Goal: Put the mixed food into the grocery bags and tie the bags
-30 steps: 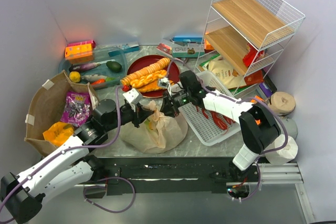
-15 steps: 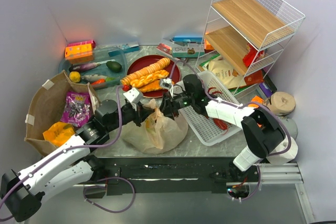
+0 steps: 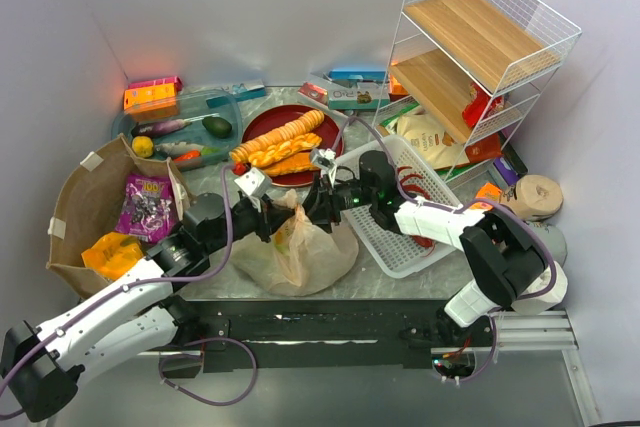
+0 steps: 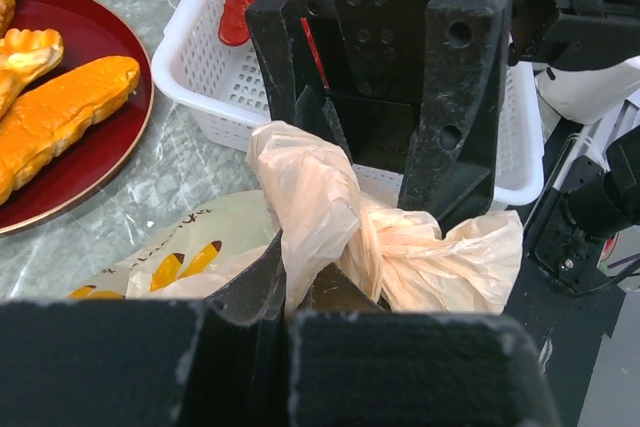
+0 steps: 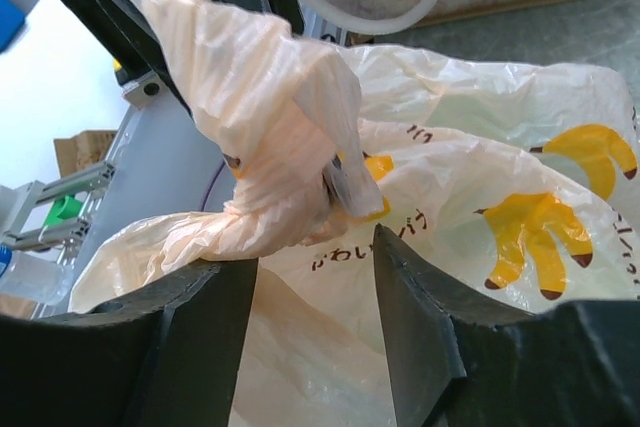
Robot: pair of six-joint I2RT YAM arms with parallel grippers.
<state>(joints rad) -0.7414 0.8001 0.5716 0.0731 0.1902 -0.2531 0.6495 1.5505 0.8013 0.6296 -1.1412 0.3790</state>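
**Right gripper releasing the bag's twist; left gripper holding on.**

The right gripper [image 5: 310, 297] is spreading its jaws, which were nearly closed a second ago, and is letting go of the twist [image 5: 265, 147] on the plastic bag [image 3: 295, 247] (probably one tying pass ending; knot tightness cannot be judged). The twist is now lying loose just ahead of the parted fingers. The left gripper [image 4: 290, 297] is staying clamped on the same twist. The bag is sitting mid-table between both arms, just beside the basket [image 3: 375, 237].

The contents of the plastic bag [image 5: 480, 147] are hidden, with perhaps something green showing through.
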